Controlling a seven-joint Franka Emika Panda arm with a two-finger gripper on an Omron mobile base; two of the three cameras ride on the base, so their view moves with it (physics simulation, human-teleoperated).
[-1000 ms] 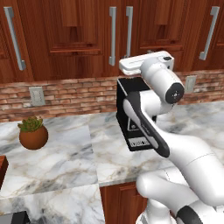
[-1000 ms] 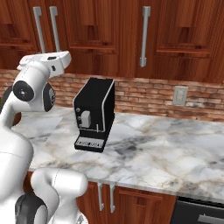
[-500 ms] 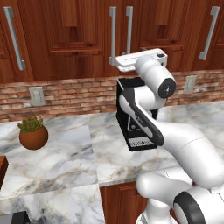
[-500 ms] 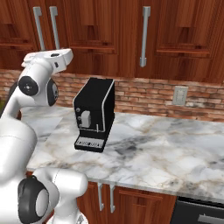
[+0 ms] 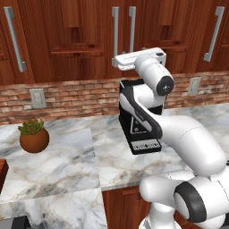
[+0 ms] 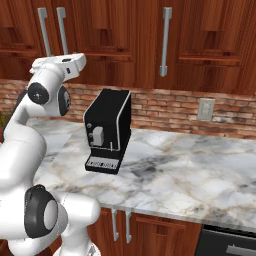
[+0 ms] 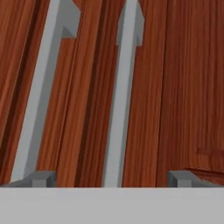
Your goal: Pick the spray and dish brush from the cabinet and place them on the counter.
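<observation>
The cabinet (image 5: 80,40) runs along the wall with its doors shut, so the spray and dish brush can't be seen. Below it the counter (image 6: 200,175) lies open to the right of the coffee machine (image 6: 107,131); a potted plant (image 5: 34,136) stands near its left end. The gripper (image 7: 111,177), raised to the two middle handles (image 7: 120,96), holds nothing, its tips set apart.

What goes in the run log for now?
phase: reaching | gripper: open, facing cabinet handles | doors: closed | coffee machine: on counter
</observation>
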